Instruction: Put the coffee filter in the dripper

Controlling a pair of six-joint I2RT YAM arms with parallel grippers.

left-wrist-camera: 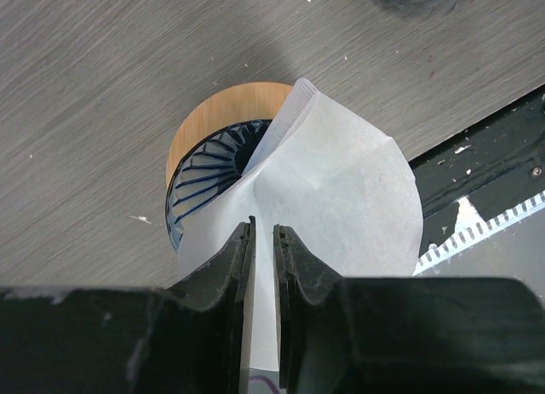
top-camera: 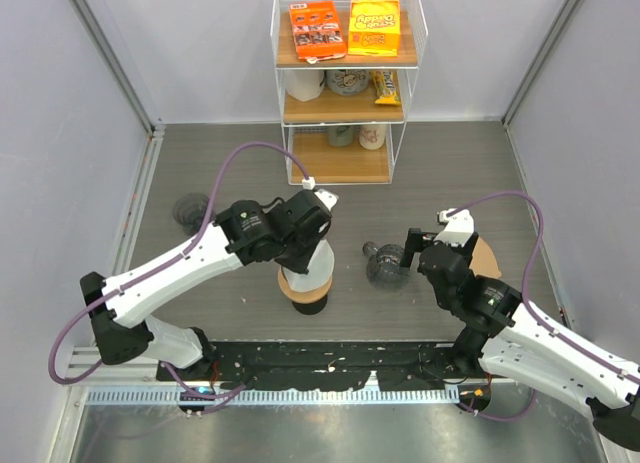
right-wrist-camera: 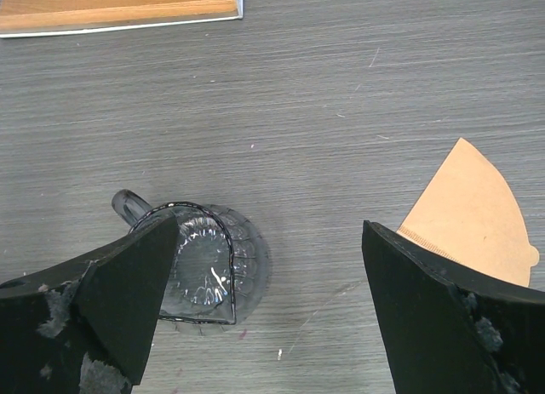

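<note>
Standing well beyond both pincers, the shelf rack (top-camera: 345, 83) carries orange snack packs (top-camera: 318, 30); their lettering is too small to read. The right gripper (right-wrist-camera: 272, 232) gapes wide, with a glass jug (right-wrist-camera: 209, 266) by its left finger and a brown filter (right-wrist-camera: 473, 211) by its right. The left gripper (left-wrist-camera: 263, 228) is pinched on the white coffee filter (left-wrist-camera: 341, 198). The filter's crimped seam runs straight ahead of the fingers, over the dark ribbed dripper (left-wrist-camera: 209, 168) just ahead-left.

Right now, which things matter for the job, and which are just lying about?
In the job: white filter, dark dripper under it, left tool pinching the filter.
Lying about: glass jug, brown filter, shelf, snack bags, mugs.
</note>
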